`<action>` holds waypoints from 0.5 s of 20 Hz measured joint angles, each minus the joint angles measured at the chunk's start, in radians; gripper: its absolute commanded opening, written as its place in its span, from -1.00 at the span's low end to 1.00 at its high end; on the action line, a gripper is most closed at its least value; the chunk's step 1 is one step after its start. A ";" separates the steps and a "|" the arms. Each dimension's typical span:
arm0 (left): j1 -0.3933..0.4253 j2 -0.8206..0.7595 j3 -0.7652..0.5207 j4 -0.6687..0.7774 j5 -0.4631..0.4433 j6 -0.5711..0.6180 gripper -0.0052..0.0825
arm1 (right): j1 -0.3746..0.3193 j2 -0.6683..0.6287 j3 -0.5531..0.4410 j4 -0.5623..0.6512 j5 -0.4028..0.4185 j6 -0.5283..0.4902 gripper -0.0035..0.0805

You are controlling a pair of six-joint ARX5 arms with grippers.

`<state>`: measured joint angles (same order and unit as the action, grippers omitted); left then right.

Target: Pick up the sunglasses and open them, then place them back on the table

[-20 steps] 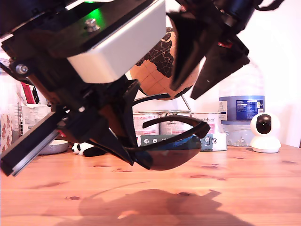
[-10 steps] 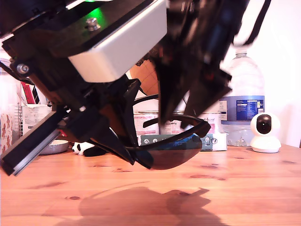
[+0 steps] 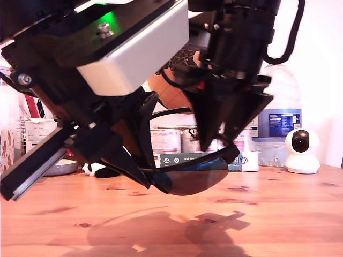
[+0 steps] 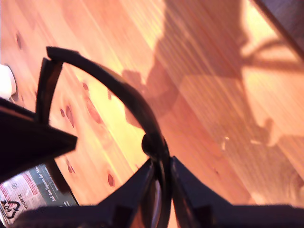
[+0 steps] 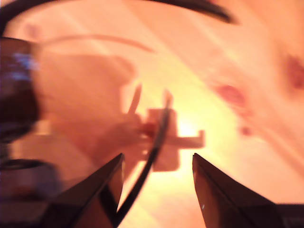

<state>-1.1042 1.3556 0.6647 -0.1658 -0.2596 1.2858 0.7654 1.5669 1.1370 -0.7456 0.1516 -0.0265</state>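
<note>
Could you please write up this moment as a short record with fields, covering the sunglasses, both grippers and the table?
sunglasses: held above the table, lens downward, one arm unfolded, the other only partly
first gripper: shut on the sunglasses frame
second gripper: open, its fingers either side of one thin arm of the sunglasses
table: wooden, carrying the shadow of the sunglasses
background: white camera and water bottle at the exterior view's right
</note>
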 measured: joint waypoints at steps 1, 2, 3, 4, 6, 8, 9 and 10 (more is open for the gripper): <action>0.000 0.000 0.000 -0.002 0.002 0.000 -0.93 | 0.000 0.000 0.000 -0.001 0.027 0.003 0.06; -0.001 0.000 0.000 -0.005 0.003 0.000 -0.93 | 0.000 0.000 0.000 -0.005 0.050 0.006 0.06; -0.001 0.000 0.000 -0.008 0.004 0.000 -0.93 | 0.000 0.000 0.000 -0.016 0.068 0.022 0.06; -0.001 0.000 0.000 -0.010 0.004 0.000 -0.93 | 0.000 0.000 0.000 -0.024 0.085 0.026 0.06; -0.001 0.000 0.000 -0.021 0.004 0.000 -0.93 | -0.001 0.000 0.000 -0.046 0.124 0.027 0.06; -0.001 0.000 0.000 -0.031 0.004 0.000 -0.93 | -0.007 0.000 0.000 -0.079 0.165 0.032 0.05; -0.001 0.000 0.000 -0.034 0.004 0.000 -0.93 | -0.014 0.000 0.000 -0.090 0.174 0.045 0.05; -0.001 0.000 0.000 -0.036 0.004 0.000 -0.93 | -0.020 0.000 0.000 -0.098 0.178 0.055 0.05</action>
<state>-1.1053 1.3556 0.6651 -0.2020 -0.2554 1.2861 0.7456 1.5669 1.1370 -0.8436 0.3294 0.0280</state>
